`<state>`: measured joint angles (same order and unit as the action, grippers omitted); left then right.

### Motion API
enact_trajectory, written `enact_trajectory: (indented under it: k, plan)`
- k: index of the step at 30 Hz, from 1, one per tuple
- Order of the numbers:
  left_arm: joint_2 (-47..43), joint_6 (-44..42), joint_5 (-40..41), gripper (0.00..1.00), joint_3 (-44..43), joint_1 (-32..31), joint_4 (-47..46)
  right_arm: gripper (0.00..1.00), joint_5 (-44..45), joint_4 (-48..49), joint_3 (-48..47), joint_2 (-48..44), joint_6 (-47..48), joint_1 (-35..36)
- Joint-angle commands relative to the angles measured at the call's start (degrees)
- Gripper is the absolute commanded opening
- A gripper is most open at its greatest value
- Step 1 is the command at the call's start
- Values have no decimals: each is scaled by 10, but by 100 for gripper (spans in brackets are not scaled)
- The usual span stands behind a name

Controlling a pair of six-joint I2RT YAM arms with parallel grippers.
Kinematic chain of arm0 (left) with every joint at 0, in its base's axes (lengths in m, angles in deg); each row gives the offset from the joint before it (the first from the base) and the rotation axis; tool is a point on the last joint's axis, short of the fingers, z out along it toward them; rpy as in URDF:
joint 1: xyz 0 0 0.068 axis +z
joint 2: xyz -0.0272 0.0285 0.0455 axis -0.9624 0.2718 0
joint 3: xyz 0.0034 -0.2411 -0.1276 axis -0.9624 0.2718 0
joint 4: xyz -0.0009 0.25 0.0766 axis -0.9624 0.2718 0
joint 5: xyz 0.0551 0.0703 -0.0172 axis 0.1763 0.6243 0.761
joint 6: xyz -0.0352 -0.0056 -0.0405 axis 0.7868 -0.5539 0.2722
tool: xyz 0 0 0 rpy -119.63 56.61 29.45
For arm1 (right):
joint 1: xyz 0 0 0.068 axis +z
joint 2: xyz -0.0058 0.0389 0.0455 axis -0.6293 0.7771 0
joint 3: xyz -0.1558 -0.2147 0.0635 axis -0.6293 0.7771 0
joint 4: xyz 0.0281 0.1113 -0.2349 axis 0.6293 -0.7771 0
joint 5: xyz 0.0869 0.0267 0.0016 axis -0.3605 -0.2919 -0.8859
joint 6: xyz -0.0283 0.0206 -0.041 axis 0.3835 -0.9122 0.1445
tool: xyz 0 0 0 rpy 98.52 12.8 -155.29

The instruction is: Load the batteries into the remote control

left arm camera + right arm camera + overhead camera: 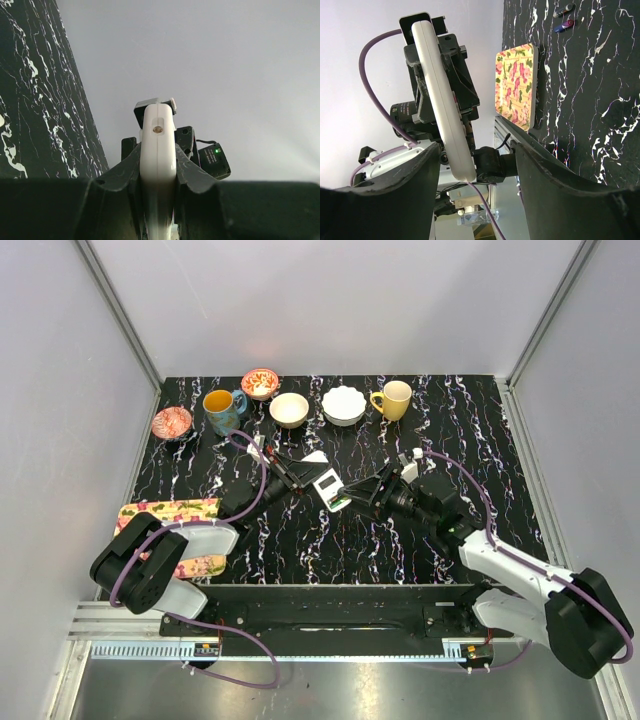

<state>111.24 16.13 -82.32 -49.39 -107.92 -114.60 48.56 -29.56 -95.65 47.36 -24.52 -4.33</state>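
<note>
My left gripper [300,478] holds the white remote control [328,485] off the black marbled table, near its middle. In the left wrist view the remote control [157,130] stands edge-on, with my left gripper [157,155] shut tight on both its faces. My right gripper [362,492] faces it from the right. In the right wrist view my right gripper [475,150] is open wide, and the near end of the remote control [442,100] reaches in between the fingers without touching either one. A green speck [338,503] shows at the remote's near end. I cannot make out any batteries clearly.
A floral tray [170,512] lies at the table's left front. Along the back stand a red patterned dish [172,422], a blue mug [222,410], a red bowl [260,383], a cream bowl [289,409], a white scalloped bowl [343,405] and a yellow mug [393,399]. Two small pieces [566,17] lie beyond the tray.
</note>
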Motion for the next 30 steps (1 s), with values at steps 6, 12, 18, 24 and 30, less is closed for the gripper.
enact_trajectory:
  k: [6,12,18,24,30]
  plan:
    - [-7,5,65,0,-28,-7,-250,63,-20,0,7,17,7,0]
    - [-4,7,74,0,-30,-8,-250,60,-18,5,9,21,4,0]
    - [-2,6,72,0,-40,-16,-250,58,-21,13,7,31,3,0]
    - [-2,4,77,0,-43,-22,-250,55,-21,25,6,41,-2,0]
    - [-2,3,82,0,-42,-23,-251,48,-21,30,7,50,-3,3]
